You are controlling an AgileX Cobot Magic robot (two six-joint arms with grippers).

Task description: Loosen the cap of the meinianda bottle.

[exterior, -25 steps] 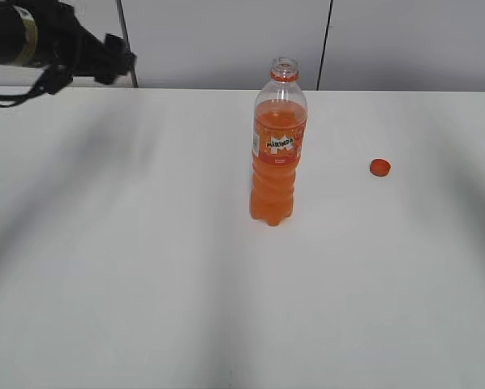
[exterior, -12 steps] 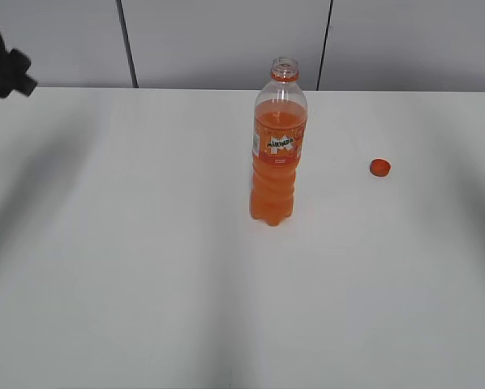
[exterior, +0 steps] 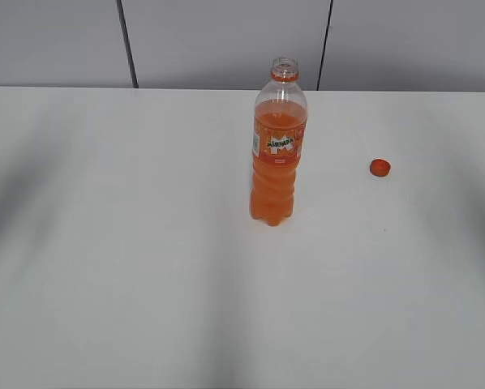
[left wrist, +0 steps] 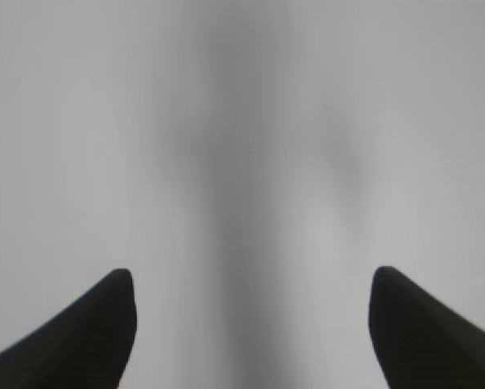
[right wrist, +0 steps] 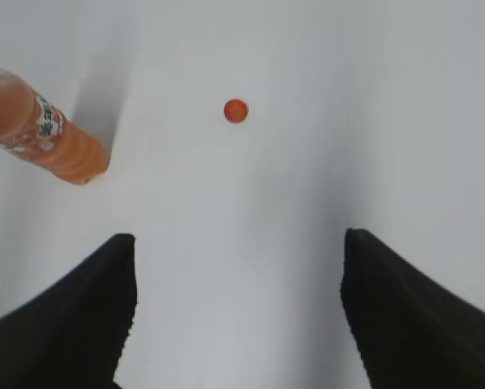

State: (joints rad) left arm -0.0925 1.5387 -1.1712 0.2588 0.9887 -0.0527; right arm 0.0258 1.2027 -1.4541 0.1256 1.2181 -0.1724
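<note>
The meinianda bottle [exterior: 278, 154] stands upright in the middle of the white table, its neck open with no cap on it. It also shows in the right wrist view [right wrist: 40, 130]. The orange cap [exterior: 379, 168] lies on the table to the bottle's right, apart from it, and shows in the right wrist view [right wrist: 236, 110]. My left gripper [left wrist: 251, 279] is open and empty over bare table. My right gripper [right wrist: 238, 243] is open and empty, well short of the cap. Only a dark sliver of the left arm shows at the exterior view's left edge.
The white table [exterior: 145, 267] spreads wide around the bottle. A grey panelled wall [exterior: 226, 40] stands behind the table's far edge.
The left arm has drawn back to the left, from the upper left of the exterior view to almost out of it. The bottle and cap have not moved.
</note>
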